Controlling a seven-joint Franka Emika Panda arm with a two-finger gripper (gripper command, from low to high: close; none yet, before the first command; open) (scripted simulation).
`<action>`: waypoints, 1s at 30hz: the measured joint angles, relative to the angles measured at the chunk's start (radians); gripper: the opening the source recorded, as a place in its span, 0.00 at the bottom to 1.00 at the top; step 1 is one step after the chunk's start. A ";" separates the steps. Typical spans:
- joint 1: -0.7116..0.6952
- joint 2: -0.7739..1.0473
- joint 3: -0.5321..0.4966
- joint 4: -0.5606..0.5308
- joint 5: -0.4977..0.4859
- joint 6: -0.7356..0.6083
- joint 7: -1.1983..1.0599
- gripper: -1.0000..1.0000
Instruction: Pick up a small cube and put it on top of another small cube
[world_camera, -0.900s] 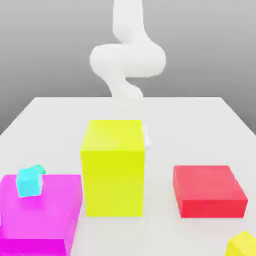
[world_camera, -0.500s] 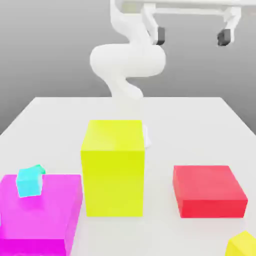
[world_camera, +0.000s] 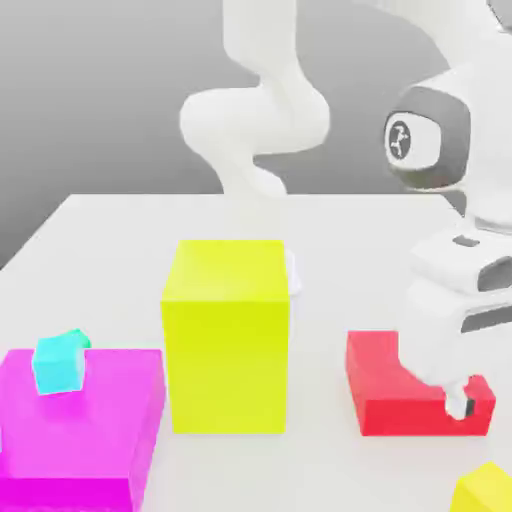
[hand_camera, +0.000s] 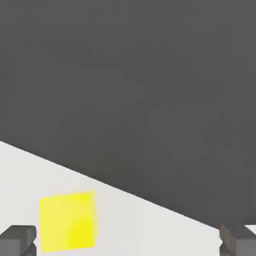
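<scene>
Your gripper (hand_camera: 128, 241) stands wide open, with nothing between its fingers, above the table (world_camera: 330, 480) by the red block (world_camera: 415, 385). Take that red block as your landmark: you have the small yellow cube (world_camera: 486, 490) nearer the camera than it, the tall yellow block (world_camera: 228, 350) toward the exterior view's left of it, and, farther that way, the small cyan cube (world_camera: 59, 363) on the magenta block (world_camera: 80, 430).
</scene>
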 joint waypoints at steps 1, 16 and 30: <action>0.012 0.037 0.002 0.004 -0.008 0.008 0.005 0.50; 0.074 0.263 -0.027 0.042 -0.062 0.122 0.041 0.00; -0.211 -0.167 -0.243 -0.188 0.038 -0.064 -0.008 0.00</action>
